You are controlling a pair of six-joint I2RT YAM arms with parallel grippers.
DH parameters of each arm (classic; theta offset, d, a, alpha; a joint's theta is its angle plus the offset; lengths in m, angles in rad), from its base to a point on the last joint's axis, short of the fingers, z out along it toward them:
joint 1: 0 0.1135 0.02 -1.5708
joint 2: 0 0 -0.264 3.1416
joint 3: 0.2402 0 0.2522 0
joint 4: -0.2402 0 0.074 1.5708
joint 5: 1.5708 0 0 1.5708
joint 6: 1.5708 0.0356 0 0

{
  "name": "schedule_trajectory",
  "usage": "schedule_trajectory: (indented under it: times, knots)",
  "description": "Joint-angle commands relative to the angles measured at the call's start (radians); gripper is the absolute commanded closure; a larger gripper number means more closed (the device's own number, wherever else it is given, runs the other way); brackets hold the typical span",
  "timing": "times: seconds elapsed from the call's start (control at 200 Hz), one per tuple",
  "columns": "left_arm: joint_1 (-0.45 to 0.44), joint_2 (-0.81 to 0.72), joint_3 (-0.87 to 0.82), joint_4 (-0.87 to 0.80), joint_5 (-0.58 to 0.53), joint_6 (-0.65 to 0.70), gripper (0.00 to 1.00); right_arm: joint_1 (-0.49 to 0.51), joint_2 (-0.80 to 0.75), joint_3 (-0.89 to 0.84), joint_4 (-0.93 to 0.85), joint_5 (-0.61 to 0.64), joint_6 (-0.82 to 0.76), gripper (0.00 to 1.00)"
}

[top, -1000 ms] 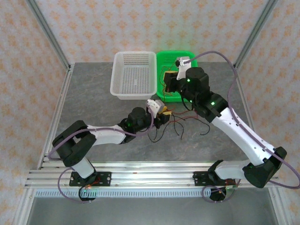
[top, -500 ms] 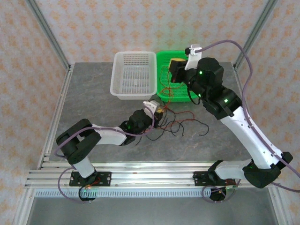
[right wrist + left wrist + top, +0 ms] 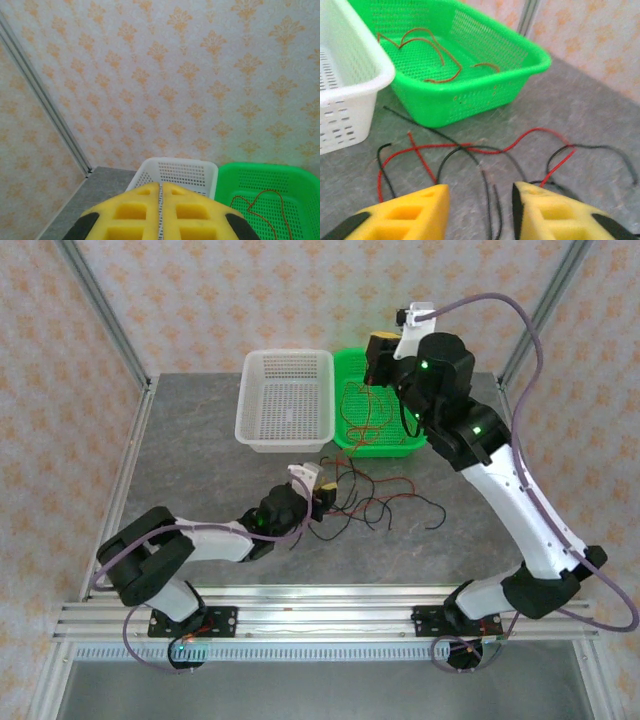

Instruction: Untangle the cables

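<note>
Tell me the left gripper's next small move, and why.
Probably move the left gripper forward, toward the green basket, and close on the red cable that runs ahead of its open fingers. That cable lies on the table, crossed with black cables, outside the green basket.

Colour rundown for you: your cables [image 3: 530, 133] are a mix of red and black strands, against a table [image 3: 200, 460] that's grey with a cloudy, stone-like mottling. The strands inside the green basket [image 3: 485, 95] read more orange-brown. The white basket [image 3: 285, 438] has the same perforated grid pattern as the green one. Your left gripper [image 3: 480, 187] and right gripper [image 3: 160, 186] are bright yellow with black patches at the outer corners. The arms [image 3: 520, 508] are white with black joints and small green lights, trailing lilac cords [image 3: 478, 298]. The wallpaper [image 3: 190, 75] is pale cream-pink with a repeating orange floral motif, and the frame post [image 3: 47, 100] is silver.
</note>
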Motion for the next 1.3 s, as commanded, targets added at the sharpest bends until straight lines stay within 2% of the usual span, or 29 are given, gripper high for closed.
schedule_trajectory:
  times: [0.0,0.11,0.22,0.46,0.686,0.746,0.816,0.901,1.011,1.296]
  knots:
    - [-0.005,-0.084,0.006,0.032,0.068,0.023,0.53,-0.003,0.013,0.051,-0.026,-0.004,-0.023,1.0]
    - [-0.004,-0.158,0.059,-0.043,0.122,0.038,0.46,-0.004,0.014,0.075,-0.044,-0.005,-0.045,1.0]
    - [-0.004,-0.191,0.151,-0.157,0.169,0.062,0.44,-0.004,0.01,0.081,-0.047,-0.036,-0.08,1.0]
    - [0.021,-0.117,0.347,-0.378,0.155,0.228,0.44,-0.004,0.005,0.093,-0.061,-0.068,-0.099,1.0]
    - [0.064,-0.04,0.431,-0.47,0.385,0.307,0.49,-0.004,-0.019,0.076,-0.064,-0.09,-0.092,1.0]
    - [0.064,-0.023,0.449,-0.486,0.399,0.326,0.53,-0.004,-0.022,0.077,-0.066,-0.092,-0.092,1.0]
    - [0.064,-0.011,0.456,-0.483,0.377,0.336,0.67,-0.005,-0.023,0.079,-0.069,-0.092,-0.092,1.0]
    - [0.064,-0.02,0.446,-0.453,0.344,0.337,0.88,-0.004,-0.023,0.079,-0.071,-0.087,-0.094,1.0]
    - [0.064,-0.072,0.405,-0.39,0.326,0.32,1.0,-0.006,-0.017,0.073,-0.078,-0.058,-0.089,1.0]
    - [0.045,-0.283,0.248,-0.291,0.259,0.255,1.0,-0.004,0.0,0.035,-0.119,0.132,0.031,1.0]
